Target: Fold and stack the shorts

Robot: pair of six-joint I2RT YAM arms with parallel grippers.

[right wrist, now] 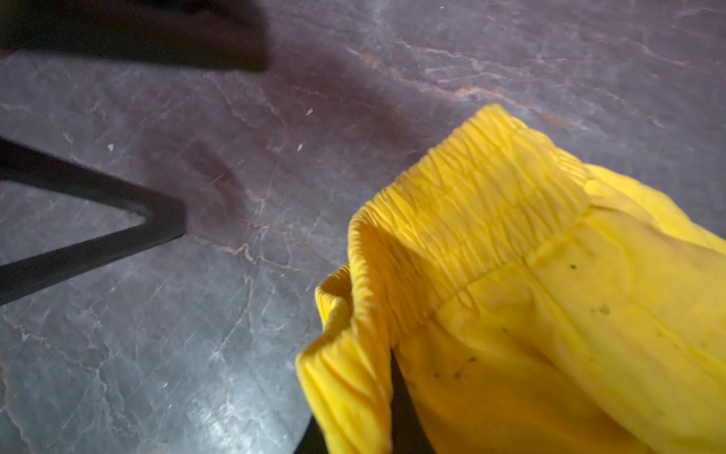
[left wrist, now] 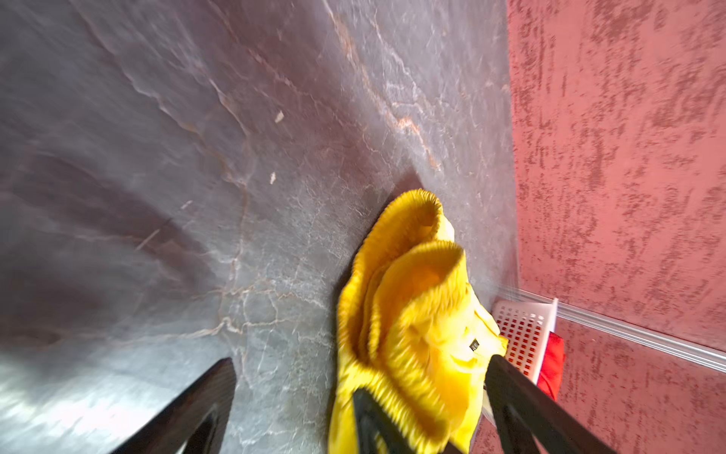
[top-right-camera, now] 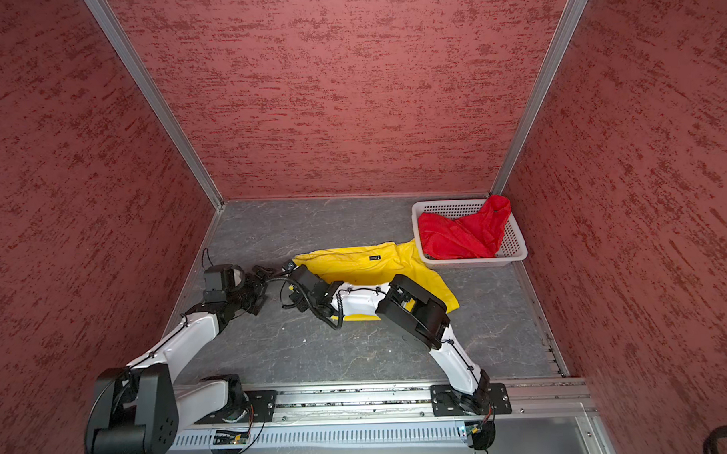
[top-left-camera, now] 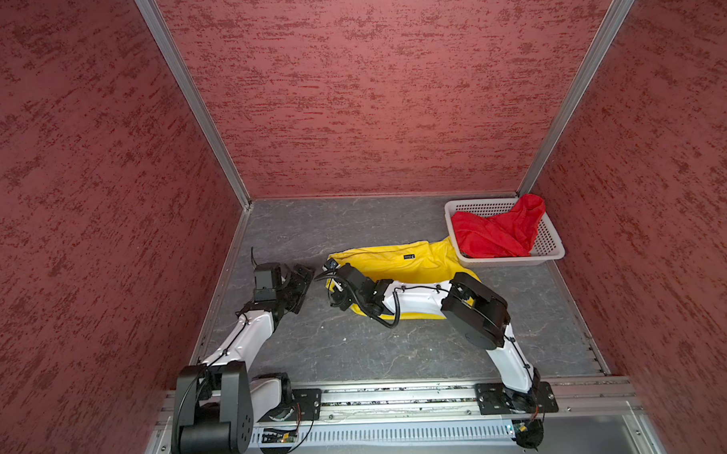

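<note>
Right tool (top-left-camera: 331,267) pinches yellow shorts (top-left-camera: 400,262) at the waistband (right wrist: 471,188); left tool (top-left-camera: 303,286) wide open, empty, just beside.
A tug could slip the slick fabric free; red shorts (top-left-camera: 495,231) sit in basket (top-left-camera: 554,250) well beyond.

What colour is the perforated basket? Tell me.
The basket is white, clearest in a top view.

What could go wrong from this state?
1. The right gripper pinches just a bunched waistband edge of the yellow shorts; it may slip.
2. The open left gripper sits very close to it; they may collide.
3. The shorts' far leg lies at the basket corner; pulling may drag it.
</note>
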